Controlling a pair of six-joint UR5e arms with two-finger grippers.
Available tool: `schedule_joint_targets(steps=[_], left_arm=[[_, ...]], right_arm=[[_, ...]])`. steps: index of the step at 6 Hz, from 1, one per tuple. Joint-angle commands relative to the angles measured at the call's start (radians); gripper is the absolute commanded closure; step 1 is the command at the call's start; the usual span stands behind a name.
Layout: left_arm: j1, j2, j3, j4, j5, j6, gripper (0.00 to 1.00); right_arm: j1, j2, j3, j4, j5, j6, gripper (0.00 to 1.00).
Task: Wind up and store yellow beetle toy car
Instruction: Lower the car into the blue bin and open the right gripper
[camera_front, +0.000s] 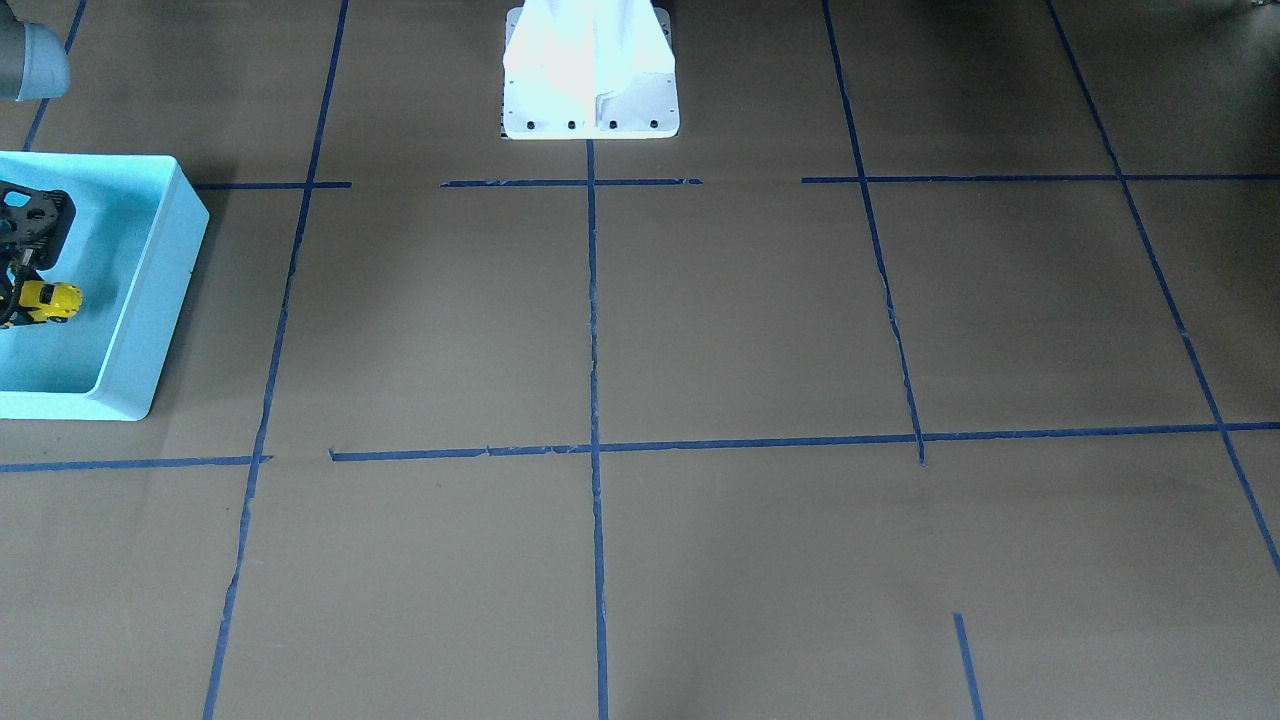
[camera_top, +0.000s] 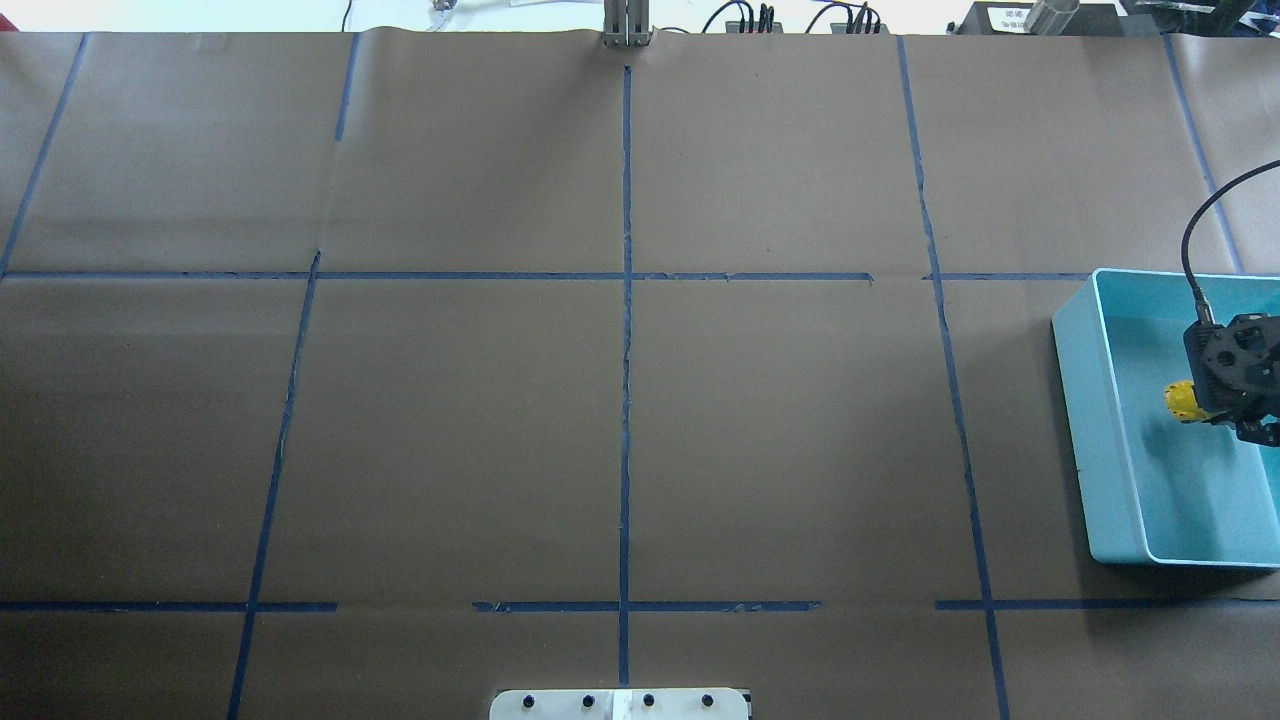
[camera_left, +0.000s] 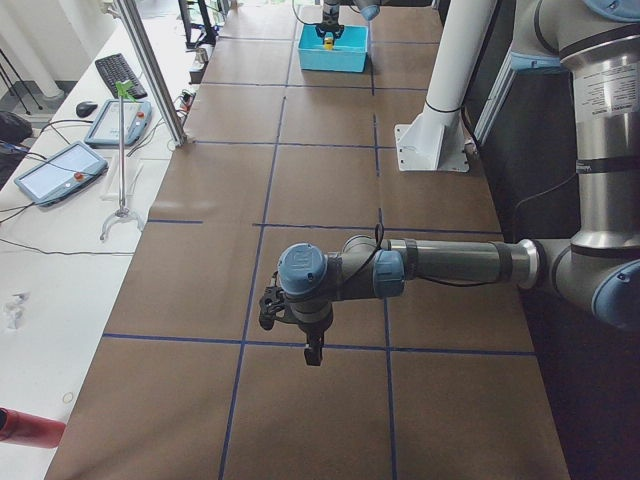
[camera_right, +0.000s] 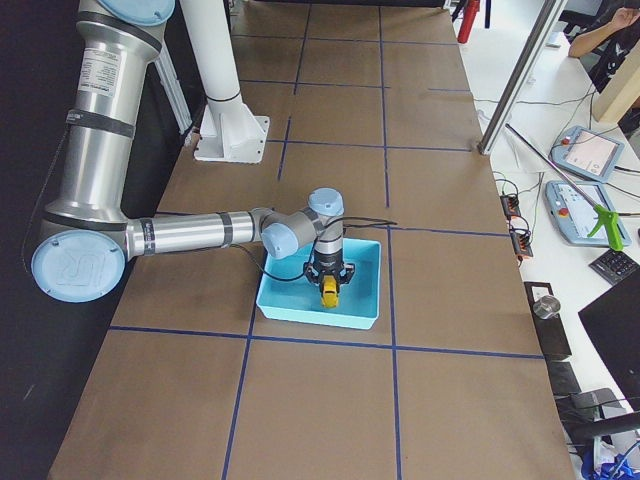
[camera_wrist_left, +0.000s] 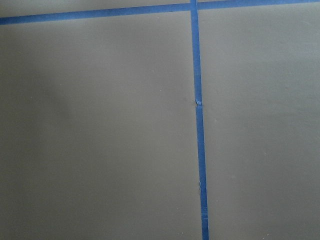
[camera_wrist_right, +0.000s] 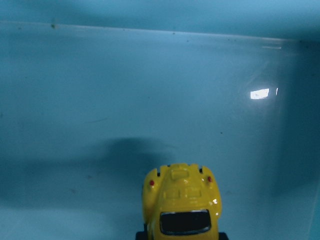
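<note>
The yellow beetle toy car (camera_front: 48, 300) hangs inside the light blue bin (camera_front: 150, 300), a little above its floor. My right gripper (camera_front: 14, 304) is shut on the car's end. In the overhead view the car (camera_top: 1180, 400) sticks out from under the gripper (camera_top: 1210, 404) over the bin (camera_top: 1095, 420). In the right wrist view the car (camera_wrist_right: 182, 200) is at the bottom, with its shadow on the bin floor (camera_wrist_right: 100, 100). My left gripper (camera_left: 312, 352) hangs over bare table far from the bin; I cannot tell if it is open or shut.
Brown paper with blue tape lines (camera_top: 626, 400) covers the table. The white robot base (camera_front: 590, 70) stands at the middle of the robot's edge. The bin sits at the table's end on my right. The left wrist view shows only paper and tape (camera_wrist_left: 199, 150).
</note>
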Motion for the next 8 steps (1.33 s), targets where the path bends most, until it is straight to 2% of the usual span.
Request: schedule_joint_targets(steps=[1,4,6,7,8], left_arm=[[0.0,0.002,-0.001,0.0,0.0,0.0,0.0],[-0.001,0.004,-0.003,0.0,0.002,0.001,0.0],[-0.003,0.005,-0.001,0.0,0.002,0.003,0.0],[-0.003,0.005,-0.003,0.0,0.002,0.003,0.0],[-0.003,0.005,-0.003,0.0,0.002,0.005,0.0]], right_arm=[[-0.032,0.023,-0.005,-0.001,-0.004,0.011,1.0],[-0.058,0.071,-0.057,-0.006,-0.005,0.02,0.98],[-0.061,0.076,-0.059,-0.009,-0.005,0.057,0.95],[-0.062,0.076,-0.059,-0.012,-0.005,0.058,0.77],[-0.062,0.077,-0.075,-0.003,0.005,0.055,0.01]])
